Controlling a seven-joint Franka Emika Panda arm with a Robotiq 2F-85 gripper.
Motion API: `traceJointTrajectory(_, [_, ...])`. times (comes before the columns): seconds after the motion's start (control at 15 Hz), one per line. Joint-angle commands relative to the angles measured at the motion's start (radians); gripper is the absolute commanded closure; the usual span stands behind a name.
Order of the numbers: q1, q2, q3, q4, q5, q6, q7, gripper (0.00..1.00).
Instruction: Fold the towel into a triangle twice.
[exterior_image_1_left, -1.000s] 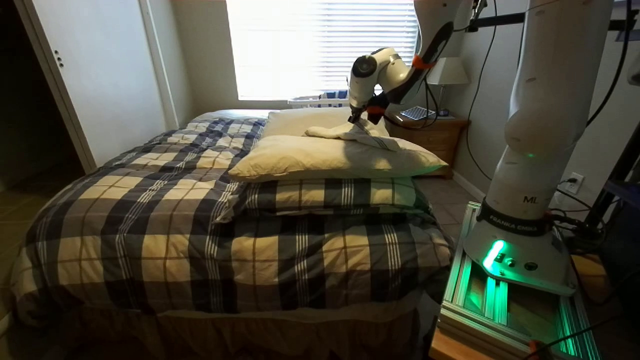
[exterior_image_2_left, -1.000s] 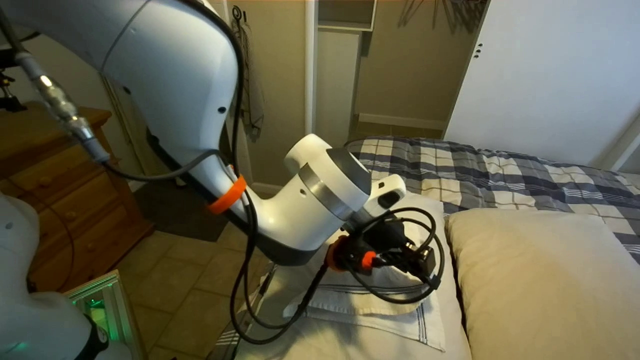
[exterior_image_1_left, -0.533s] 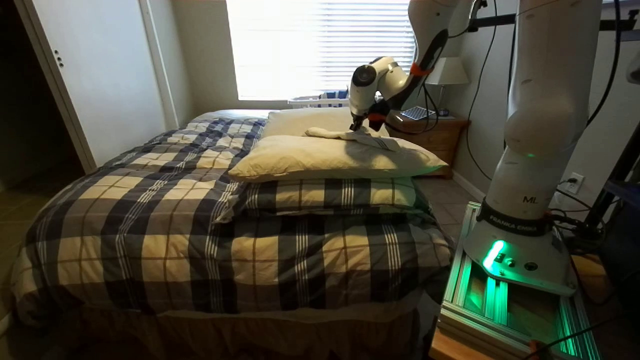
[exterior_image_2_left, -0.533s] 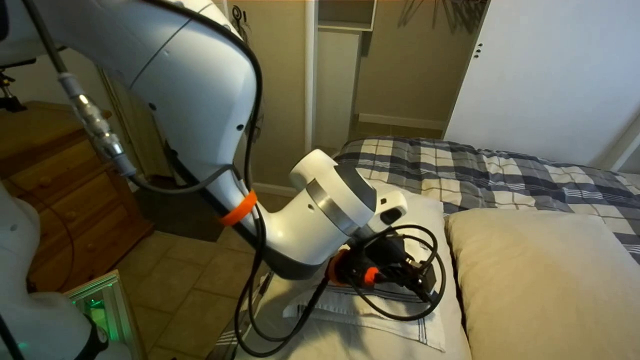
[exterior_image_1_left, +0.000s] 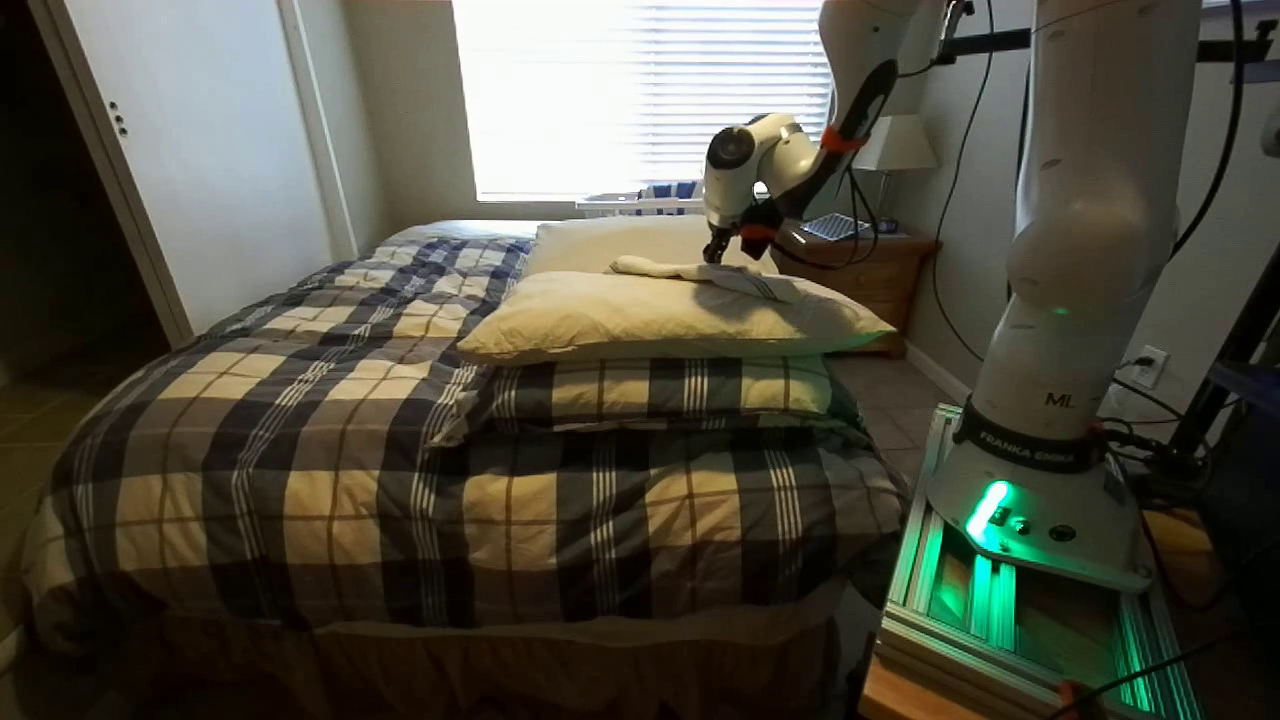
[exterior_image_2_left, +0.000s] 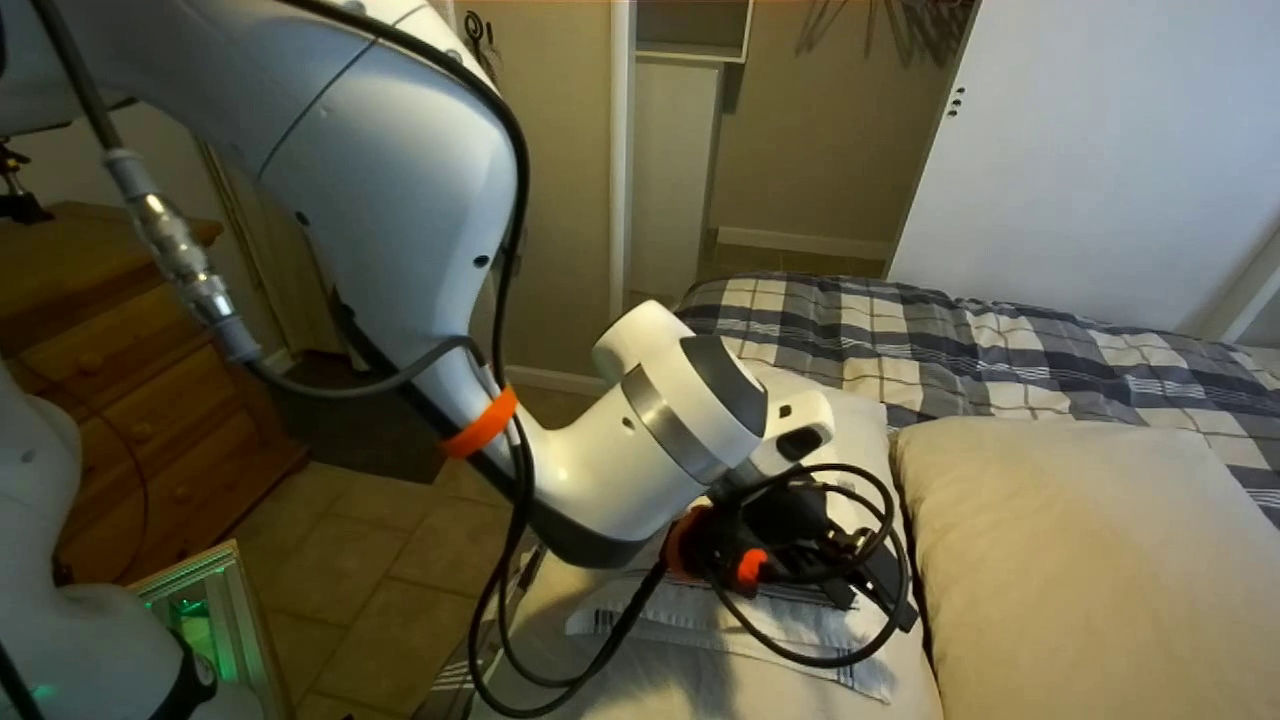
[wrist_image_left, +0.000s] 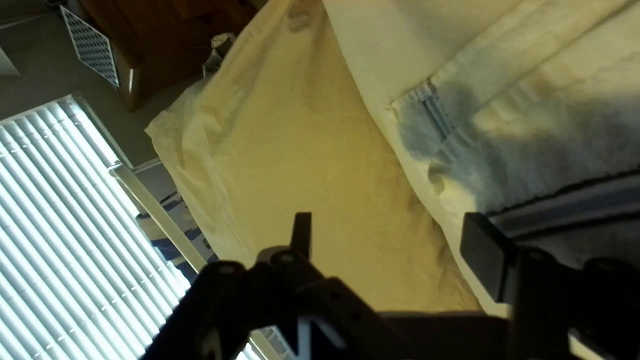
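Towel on pillow; gripper near towel edge, jaws spread; dresser drawers closed.

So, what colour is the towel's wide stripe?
The stripe is blue-grey between black lines, clearest in the wrist view.

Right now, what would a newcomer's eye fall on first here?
Probably the white robot arm, angled down from the upper left of an exterior view and bent low over the striped towel on a pillow. Next, in an exterior view, the glaring window beyond the plaid bedspread and the green light on the robot's base. In the wrist view, open jaws stand along the bottom.
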Motion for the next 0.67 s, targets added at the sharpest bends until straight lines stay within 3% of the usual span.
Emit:
traceJointTrajectory(0.0, [-0.052,-0.070,0.039,-0.054,0.198,0.043,-0.146,0.00])
traceJointTrajectory(0.27, [-0.052,-0.142,0.046,-0.133,0.500,0.068,-0.358,0.00])
traceJointTrajectory(0.6, [-0.047,-0.229,0.080,-0.299,0.905,0.017,-0.736,0.00])
